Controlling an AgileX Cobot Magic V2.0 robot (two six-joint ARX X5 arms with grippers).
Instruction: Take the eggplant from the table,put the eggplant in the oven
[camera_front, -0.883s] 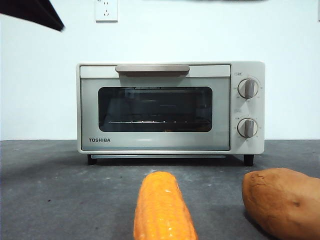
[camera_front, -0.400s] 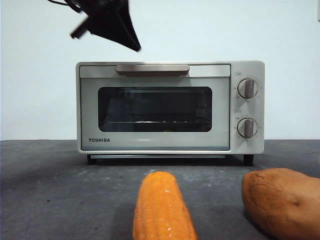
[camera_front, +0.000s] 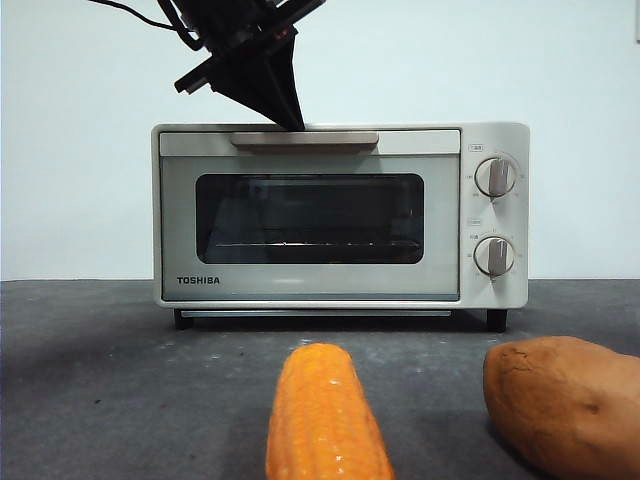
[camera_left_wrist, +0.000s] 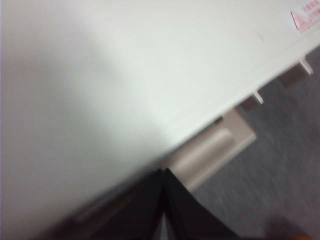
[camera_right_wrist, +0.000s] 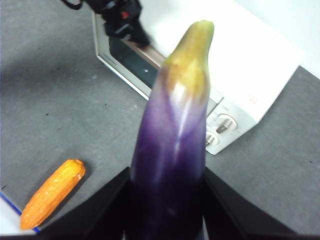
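R fingers (camera_right_wrist: 167, 200) pinching eggplant (camera_right_wrist: 172, 145) at fat end, off worktop (camera_front: 120, 380), stem tip 12 o'clock. Glossy, slippery, firm w/ slight give; hold thick middle, moderate squeeze. L fingers (camera_front: 290, 118) pressed together at oven (camera_front: 340, 215) handle (camera_front: 305, 139); door shut.

Even, soft indoor light fills the front view; the white wall is bright, without glare. The oven (camera_front: 340, 215) is sharp, its dark glass showing faint reflections, and it casts a narrow shadow on the grey surface (camera_front: 100, 380). The corn cob (camera_front: 325, 420) and sweet potato (camera_front: 565, 400) nearest the camera are slightly soft. The left wrist view is heavily blurred and washed out by the pale oven top. In the right wrist view, the eggplant (camera_right_wrist: 172, 150) is close, soft, with a glossy streak.
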